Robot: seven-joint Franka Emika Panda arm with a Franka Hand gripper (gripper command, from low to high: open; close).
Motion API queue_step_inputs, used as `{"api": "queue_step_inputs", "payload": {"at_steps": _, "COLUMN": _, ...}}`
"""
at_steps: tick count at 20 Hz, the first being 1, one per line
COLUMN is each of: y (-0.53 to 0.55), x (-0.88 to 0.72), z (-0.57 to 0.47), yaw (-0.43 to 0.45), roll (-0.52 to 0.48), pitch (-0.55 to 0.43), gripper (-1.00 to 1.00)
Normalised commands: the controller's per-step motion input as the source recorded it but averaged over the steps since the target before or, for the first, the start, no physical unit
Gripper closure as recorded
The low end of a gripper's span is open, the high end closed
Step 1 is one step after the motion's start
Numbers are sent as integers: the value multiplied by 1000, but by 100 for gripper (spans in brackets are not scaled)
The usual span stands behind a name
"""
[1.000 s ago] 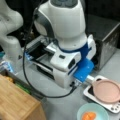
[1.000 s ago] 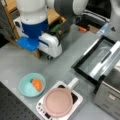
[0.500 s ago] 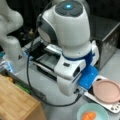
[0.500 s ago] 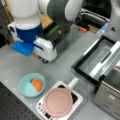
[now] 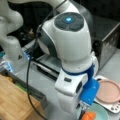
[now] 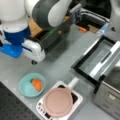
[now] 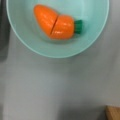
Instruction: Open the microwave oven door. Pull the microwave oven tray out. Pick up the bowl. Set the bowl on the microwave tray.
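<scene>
Already done: microwave oven door [image 6: 96, 58] down. Bowl [image 6: 32, 85] untouched on desk [image 6: 62, 62]; end effector [image 5: 84, 108] above it, grip state unclear.

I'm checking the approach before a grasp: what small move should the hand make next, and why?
Probably a short descent toward the rim of the small pale teal bowl. The dark glass oven door already lies open, the bowl with its orange toy carrot sits on the grey table beside the round pink pan, and the wrist view looks straight down on it.
</scene>
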Motion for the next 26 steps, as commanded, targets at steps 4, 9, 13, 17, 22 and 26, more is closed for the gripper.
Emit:
{"api": "queue_step_inputs", "payload": {"at_steps": 4, "y": -230, "x": 462, "z": 89, "yaw": 88, "roll": -151, "pitch": 181, "gripper": -100}}
{"api": "queue_step_inputs", "payload": {"at_steps": 9, "y": -218, "x": 476, "z": 49, "yaw": 97, "roll": -153, "pitch": 154, "gripper": -100}}
{"api": "queue_step_inputs", "payload": {"at_steps": 13, "y": -305, "x": 473, "z": 16, "yaw": 152, "roll": -128, "pitch": 129, "gripper": -100}}
{"api": "queue_step_inputs", "payload": {"at_steps": 17, "y": -352, "x": 420, "z": 28, "yaw": 167, "roll": -92, "pitch": 140, "gripper": -100}}
{"api": "queue_step_inputs", "payload": {"at_steps": 22, "y": -278, "x": 348, "z": -49, "yaw": 146, "roll": -20, "pitch": 130, "gripper": -100}}
{"api": "queue_step_inputs", "payload": {"at_steps": 26, "y": -187, "x": 254, "z": -138, "yaw": 114, "roll": 50, "pitch": 108, "gripper": -100}}
